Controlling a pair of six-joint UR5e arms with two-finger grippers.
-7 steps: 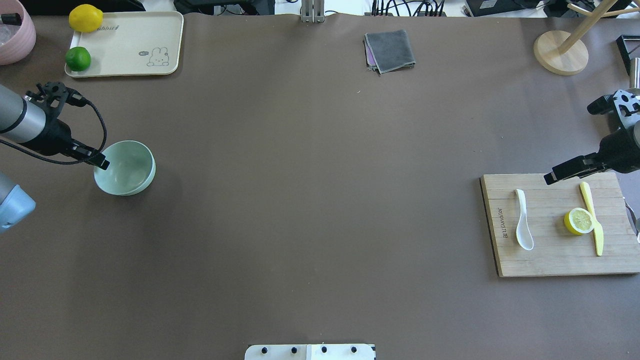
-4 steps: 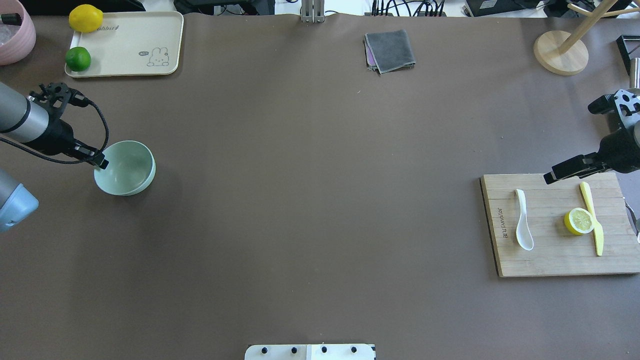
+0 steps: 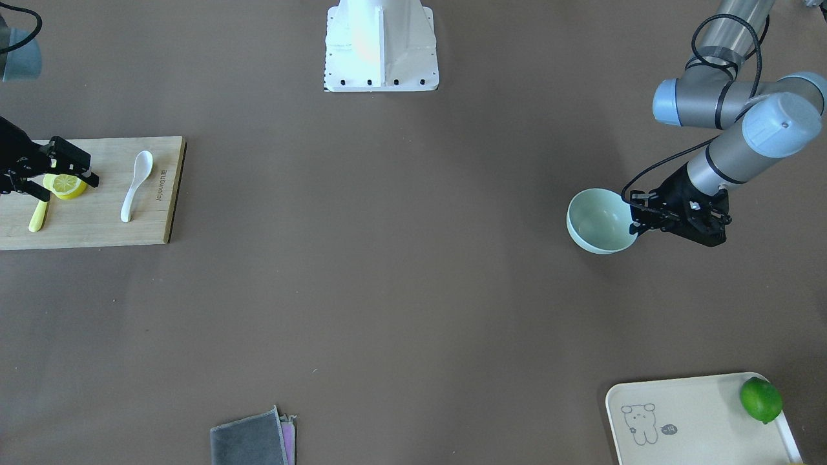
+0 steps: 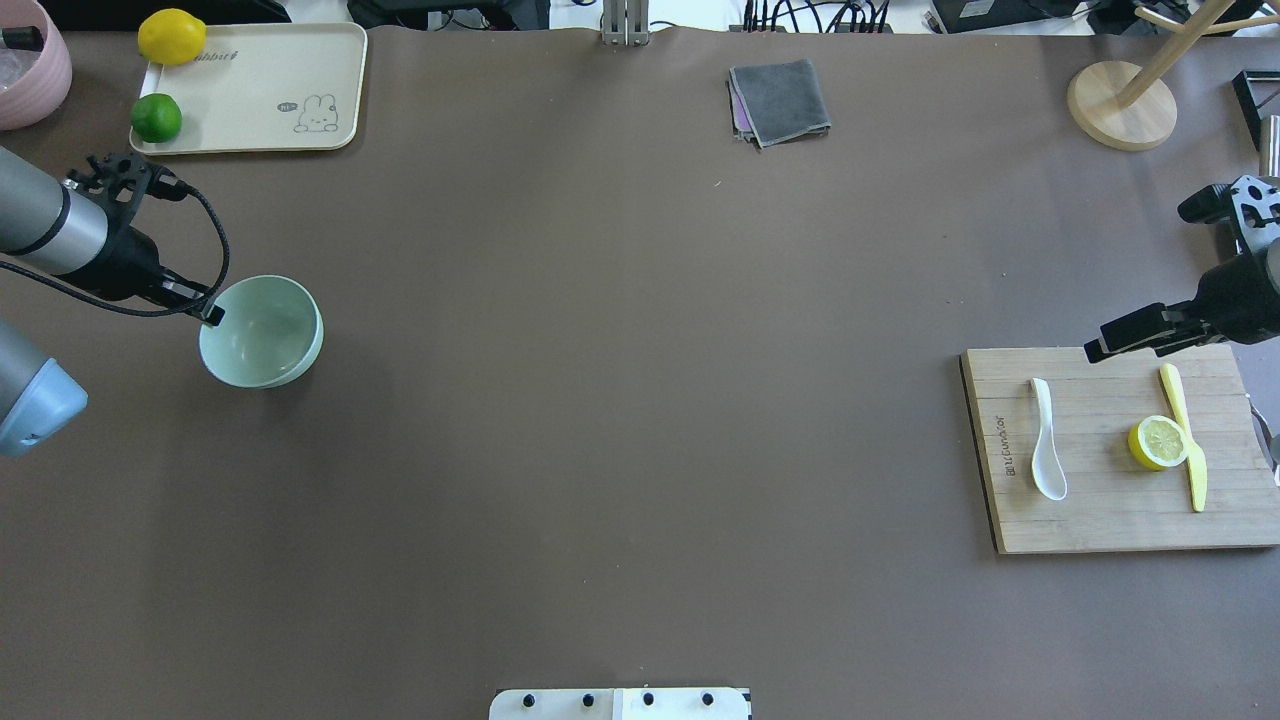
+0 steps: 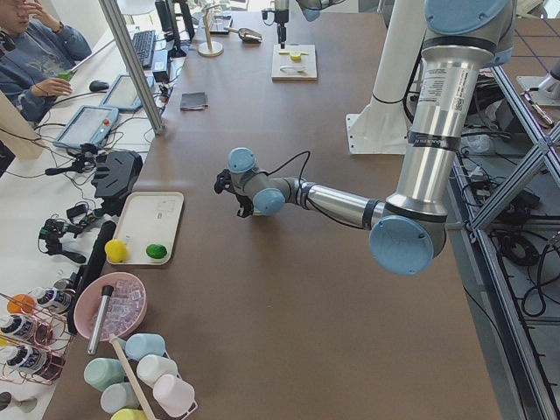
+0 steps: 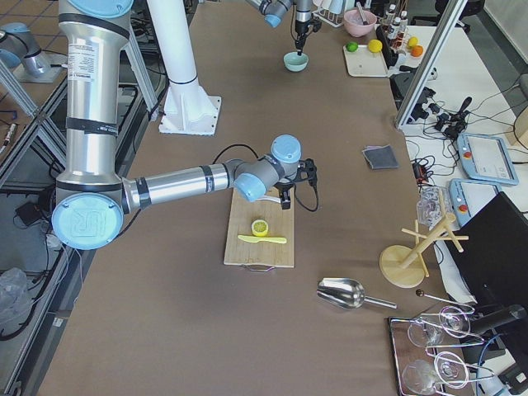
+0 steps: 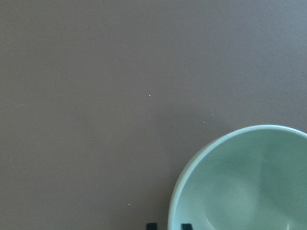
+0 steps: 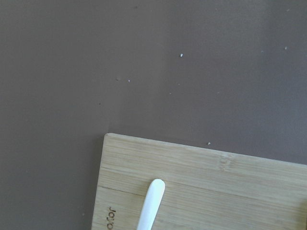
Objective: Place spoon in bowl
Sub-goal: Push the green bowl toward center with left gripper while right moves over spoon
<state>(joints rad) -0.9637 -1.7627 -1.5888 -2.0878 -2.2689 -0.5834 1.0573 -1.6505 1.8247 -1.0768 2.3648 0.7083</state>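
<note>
Spoon [image 4: 1047, 440], glossy white, lies on a slatted board [image 4: 1100, 510] near the spread right gripper [image 4: 1095, 352]. Left gripper [image 4: 212, 316] pinches the smooth round bowl [image 4: 270, 340]

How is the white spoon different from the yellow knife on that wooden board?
Colour: the spoon is white, the knife yellow. Shape: the spoon has a curved handle ending in an oval scoop; the knife is slim and nearly straight. Neighbours: the spoon lies alone, while the knife lies right beside the lemon half. Both lie flat on the wooden board, roughly parallel.
</note>
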